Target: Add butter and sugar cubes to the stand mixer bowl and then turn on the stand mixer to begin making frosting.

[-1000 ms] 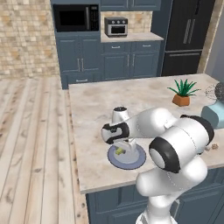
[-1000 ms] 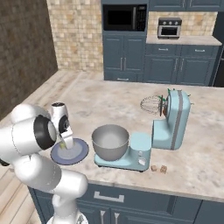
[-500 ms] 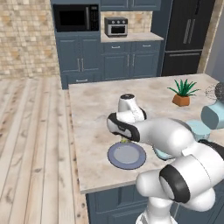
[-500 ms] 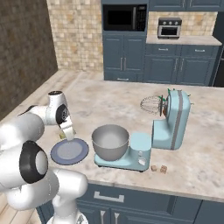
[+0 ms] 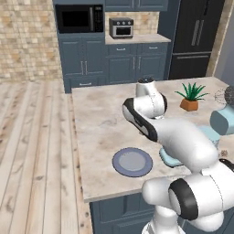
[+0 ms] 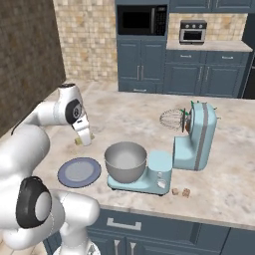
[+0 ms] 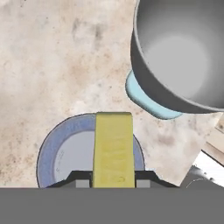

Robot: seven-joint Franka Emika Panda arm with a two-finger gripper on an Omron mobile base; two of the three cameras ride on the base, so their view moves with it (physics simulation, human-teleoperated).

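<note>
Gripper clamped on butter, carried in air above plate, near bowl; bowl looked empty, so nothing added yet; sugar cubes on counter by mixer, mixer not started; room: bowl rim just beside path, whisk tilted up clear, counter edge near plate.

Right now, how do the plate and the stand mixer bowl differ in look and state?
The plate is flat, shallow and blue-grey; the stand mixer bowl is deep, grey brushed metal. The plate lies directly on the counter, while the bowl sits raised on the stand mixer base. In the hand view, the butter in the end effector hangs over the plate, not the bowl. Both are round, similar in width and empty.
</note>
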